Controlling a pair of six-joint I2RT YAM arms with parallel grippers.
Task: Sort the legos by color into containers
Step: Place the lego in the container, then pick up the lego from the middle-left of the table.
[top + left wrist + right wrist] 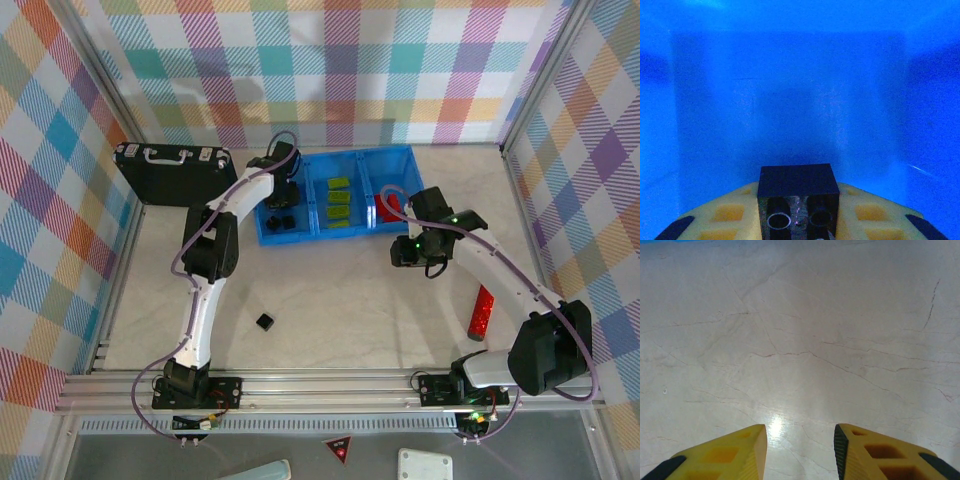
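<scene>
Left claw (799, 202) grips our black cube (796, 180) inside the left compartment (790, 100) of the bin (300, 236), while our open right claw (800, 440) has the red tube (482, 312) at four o'clock, lying twelve-to-six.

Table (340, 290) in front of the blue bin (290, 237) lies open (one black cube (264, 321) aside); briefcase (175, 165) blocks its left.

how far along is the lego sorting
Mostly done. Green bricks lie in the bin's middle compartment, red ones in the right, black cubes in the left. The left gripper holds another black cube inside the bin. Left: one loose cube on the table; the right gripper is open, empty.
</scene>
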